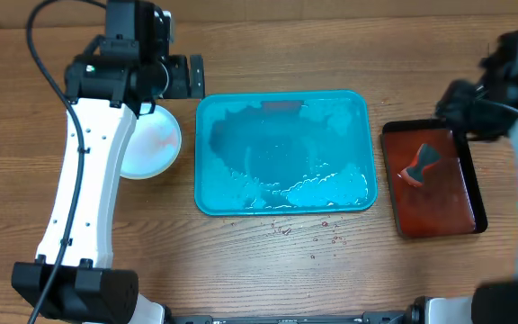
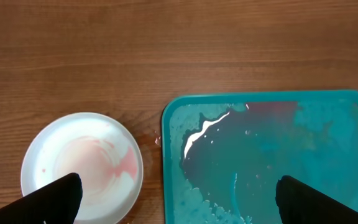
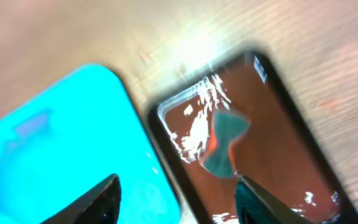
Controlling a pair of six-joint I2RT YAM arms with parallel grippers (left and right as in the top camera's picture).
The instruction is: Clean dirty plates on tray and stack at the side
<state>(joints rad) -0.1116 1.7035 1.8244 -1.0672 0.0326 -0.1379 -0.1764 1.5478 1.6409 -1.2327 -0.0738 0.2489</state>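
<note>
Brown wood-grain tabletop. Centre frame: large turquoise rectangular plastic tray, wet. Just left of it: round white plate, pink-smeared. Left gripper released, empty. Right gripper released, empty, near the narrow dark red tray.

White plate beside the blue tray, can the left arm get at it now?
Probably yes: the white plate lies uncovered beside the tray, and the left fingers hang open right above it.
</note>
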